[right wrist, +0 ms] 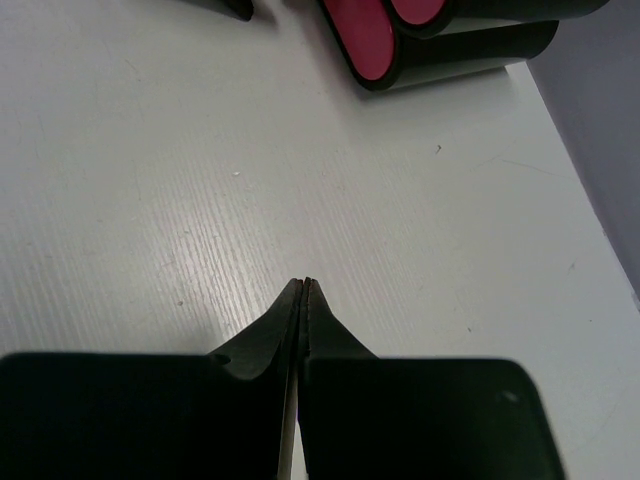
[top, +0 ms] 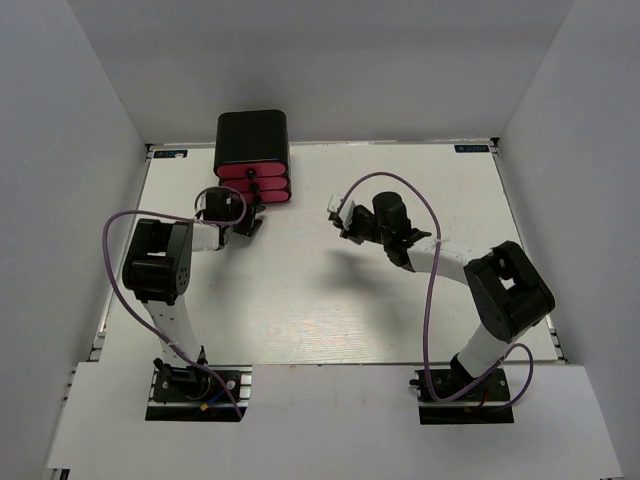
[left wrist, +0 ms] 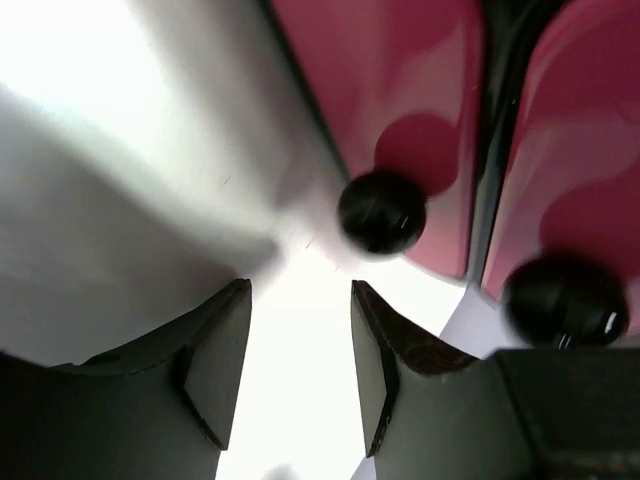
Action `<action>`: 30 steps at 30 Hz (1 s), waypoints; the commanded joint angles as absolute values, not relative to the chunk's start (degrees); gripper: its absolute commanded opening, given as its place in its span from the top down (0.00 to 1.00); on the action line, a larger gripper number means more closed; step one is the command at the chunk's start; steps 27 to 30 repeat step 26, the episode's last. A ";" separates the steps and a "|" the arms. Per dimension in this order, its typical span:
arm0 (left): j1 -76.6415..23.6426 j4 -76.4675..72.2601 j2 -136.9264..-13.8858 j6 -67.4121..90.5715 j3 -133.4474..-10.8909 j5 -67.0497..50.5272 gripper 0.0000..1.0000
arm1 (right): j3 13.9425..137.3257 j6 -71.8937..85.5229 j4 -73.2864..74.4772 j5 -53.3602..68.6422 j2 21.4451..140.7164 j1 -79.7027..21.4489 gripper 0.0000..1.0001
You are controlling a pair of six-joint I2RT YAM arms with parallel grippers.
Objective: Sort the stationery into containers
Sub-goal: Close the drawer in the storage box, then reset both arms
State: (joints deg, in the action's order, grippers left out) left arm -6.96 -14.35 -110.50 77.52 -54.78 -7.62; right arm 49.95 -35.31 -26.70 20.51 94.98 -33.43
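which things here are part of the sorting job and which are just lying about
Part of the job:
black mini chest
pink drawers
knob
left claw, open, close to that knob
right claw, shut
No stationery shows in any view.

Just there:
purple cables
white table

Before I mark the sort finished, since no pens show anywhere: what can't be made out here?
Drawer contents: every view, the pink drawer fronts hide them.
White patch by the right gripper: top view, too small to name.
One drawer of three: left wrist view, cut off past the frame edge.
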 commanded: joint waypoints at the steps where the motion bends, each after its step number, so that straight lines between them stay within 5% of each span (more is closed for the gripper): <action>1: -6.77 -16.95 -106.09 73.49 -49.41 -9.66 0.45 | 49.31 -35.42 -27.77 21.71 92.29 -33.22 1.00; 8: -6.77 -21.18 -98.54 63.47 -43.95 -16.77 0.34 | 48.43 -35.16 -26.20 21.36 90.71 -33.22 0.95; 9: -6.77 -20.14 -97.13 61.63 -42.38 -17.74 0.27 | 48.51 -34.55 -25.67 20.92 90.62 -32.96 0.76; 11: -6.77 -19.60 -91.87 56.70 -39.92 -19.42 0.04 | 48.86 -32.79 -23.57 21.01 89.48 -32.78 0.56; 12: -6.77 -19.08 -89.67 55.12 -36.51 -20.12 0.00 | 48.69 -30.78 -23.12 21.09 89.04 -32.35 0.38; 14: -6.77 -17.06 -82.32 50.57 -32.02 -20.74 0.00 | 49.13 -27.52 -19.97 21.53 87.02 -32.08 0.29; 15: -6.77 -16.18 -79.48 48.97 -30.60 -20.74 0.00 | 49.13 -26.38 -19.78 19.27 86.49 -32.17 0.10; 26: -7.47 -6.33 -43.28 41.92 -18.64 -14.51 0.00 | 52.74 -11.60 -8.96 5.80 78.67 -32.17 0.10; 30: -7.47 -6.33 -43.28 41.92 -18.64 -14.51 0.00 | 52.74 -11.60 -8.96 5.80 78.67 -32.17 0.10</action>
